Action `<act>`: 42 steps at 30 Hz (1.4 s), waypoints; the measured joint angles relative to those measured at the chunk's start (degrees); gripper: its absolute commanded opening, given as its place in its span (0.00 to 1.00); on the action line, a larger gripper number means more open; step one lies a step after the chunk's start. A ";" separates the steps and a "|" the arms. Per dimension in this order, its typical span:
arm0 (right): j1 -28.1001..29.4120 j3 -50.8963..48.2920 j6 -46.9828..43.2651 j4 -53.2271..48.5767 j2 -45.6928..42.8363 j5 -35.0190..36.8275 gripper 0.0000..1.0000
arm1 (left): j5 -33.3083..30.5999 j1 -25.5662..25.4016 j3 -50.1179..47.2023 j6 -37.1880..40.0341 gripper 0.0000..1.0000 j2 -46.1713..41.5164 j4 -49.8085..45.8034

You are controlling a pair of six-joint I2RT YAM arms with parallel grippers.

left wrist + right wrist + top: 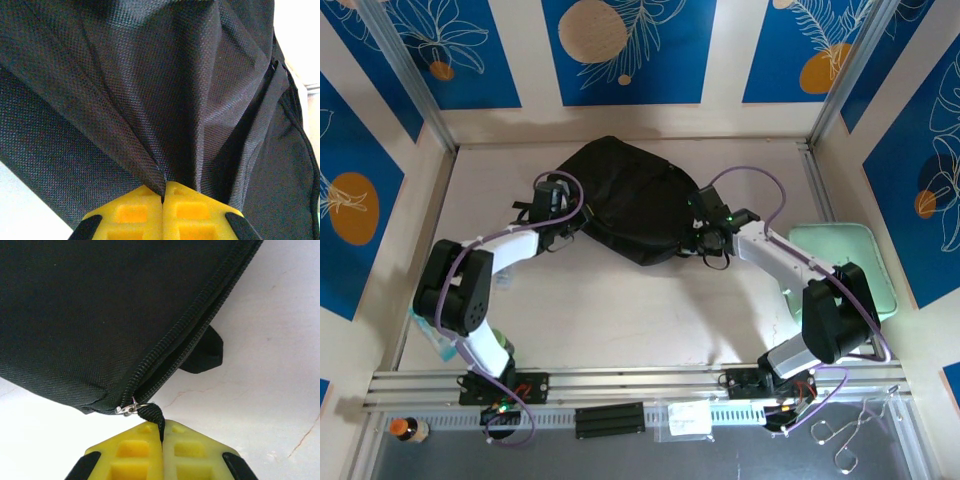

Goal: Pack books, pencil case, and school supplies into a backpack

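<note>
Soft backpack (630, 205) likely sags; left tool (163, 194) pinches its fabric tight, right tool (162, 430) clamps the zip pull (150, 414) just ahead

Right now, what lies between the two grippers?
The black backpack lies between them in the top view; the left gripper pinches its fabric, the right gripper its zip pull.

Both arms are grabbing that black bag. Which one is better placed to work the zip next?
Right. The right gripper is shut on the pull tab of the zip slider on the backpack. The left gripper pinches only a fold of plain fabric, probably to steady it.
</note>
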 measured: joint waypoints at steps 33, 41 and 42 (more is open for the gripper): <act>8.00 19.74 -2.01 1.33 17.14 -12.48 0.00 | -0.39 8.44 4.39 7.96 0.53 -2.43 -13.66; 11.50 26.12 -2.89 3.34 22.75 -17.62 0.00 | 7.96 6.58 -5.42 -1.60 0.57 -8.83 -11.98; 11.87 26.34 -2.89 3.72 23.19 -18.16 0.00 | 8.68 5.92 -6.43 -3.30 0.57 -9.29 -11.76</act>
